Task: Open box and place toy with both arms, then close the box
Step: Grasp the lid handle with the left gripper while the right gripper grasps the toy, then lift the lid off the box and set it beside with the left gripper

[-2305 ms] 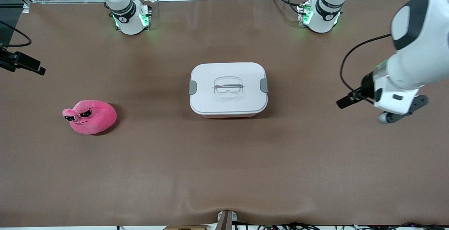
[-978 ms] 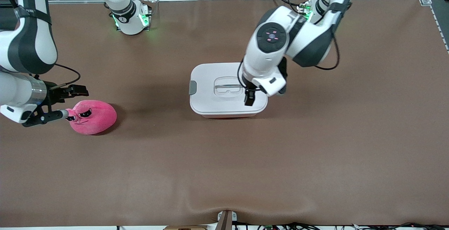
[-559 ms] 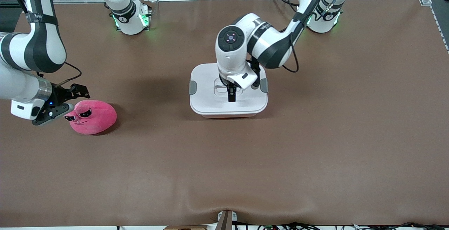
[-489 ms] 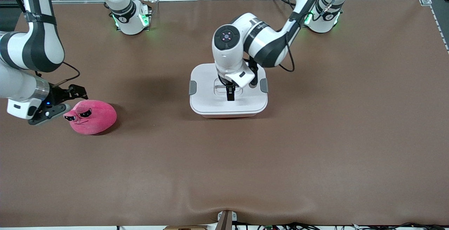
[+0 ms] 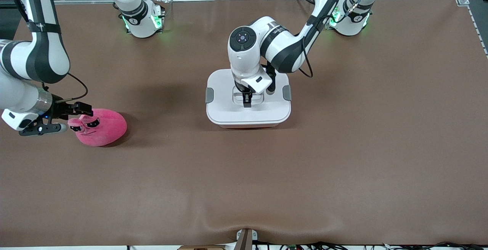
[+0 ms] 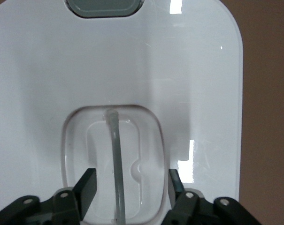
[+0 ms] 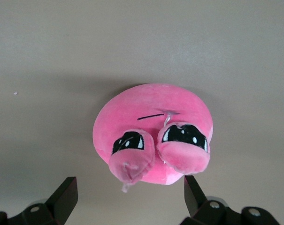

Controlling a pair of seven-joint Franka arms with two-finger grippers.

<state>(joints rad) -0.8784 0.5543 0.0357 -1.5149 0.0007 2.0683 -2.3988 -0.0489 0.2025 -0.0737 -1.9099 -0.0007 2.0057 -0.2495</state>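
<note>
The box (image 5: pixel 228 113) stands closed at the table's middle, its white lid (image 6: pixel 132 61) on, with a grey clip (image 5: pixel 209 95) at each end. My left gripper (image 5: pixel 247 101) is open, low over the lid's clear recessed handle (image 6: pixel 115 154). Its fingers (image 6: pixel 87 186) stand one on each side of the handle bar without touching it. The pink plush toy (image 5: pixel 103 127) lies toward the right arm's end of the table. My right gripper (image 5: pixel 77 120) is open at the toy's snout end. In the right wrist view the toy (image 7: pixel 153 110) faces the gripper (image 7: pixel 130 197), just outside the fingers (image 7: pixel 66 194).
The brown table mat (image 5: pixel 343 147) lies bare around the box and the toy. The two arm bases (image 5: pixel 143 19) stand along the table's edge farthest from the front camera. A grey clip (image 6: pixel 104 7) shows at the lid's end in the left wrist view.
My left arm swung in from its end of the table and came down over the box handle. My right arm came in and settled at the toy's snout. Box and toy have not moved.
</note>
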